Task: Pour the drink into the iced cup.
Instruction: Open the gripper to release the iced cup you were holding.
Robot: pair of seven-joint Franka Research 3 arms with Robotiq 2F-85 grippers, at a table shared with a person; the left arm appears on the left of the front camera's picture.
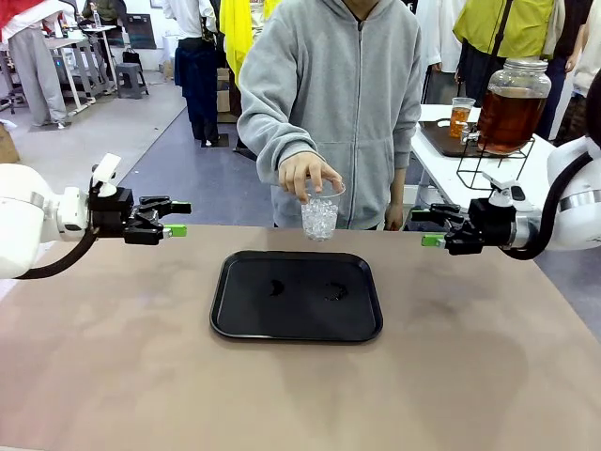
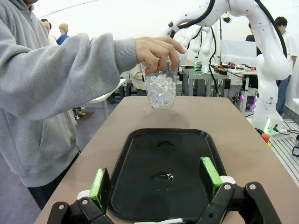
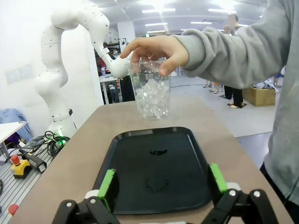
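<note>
Honestly, no readable brand, label or writing turns up on anything, so on to the setup. Tan matte table (image 1: 113, 366) with a black rectangular tray (image 1: 296, 294) sitting in the middle; two small wet-looking smears shine on the tray's floor. A person in a grey zip hoodie stands at the far edge, one hand (image 1: 308, 176) gripping the rim of a clear plastic cup (image 1: 320, 214) packed with ice, held over the table's far edge just beyond the tray. From the wrist views the cup looks lifted a bit off the surface, can't say for sure.

The drink (image 1: 508, 119), amber-brown stuff, sits in a big glass dispenser jar (image 1: 513, 103) on a wire stand on a white side table behind the right arm, well apart from the cup. A smaller cup (image 1: 460, 116) with the same colour liquid stands next to it.

Left gripper (image 1: 177, 218) hangs off the tray's left side, jaws spread wide, nothing in them. Right gripper (image 1: 427, 227) mirrors it on the right, also wide apart and empty. Room is a busy hall: more white robot arms, workbenches, people standing around, grey floor.
</note>
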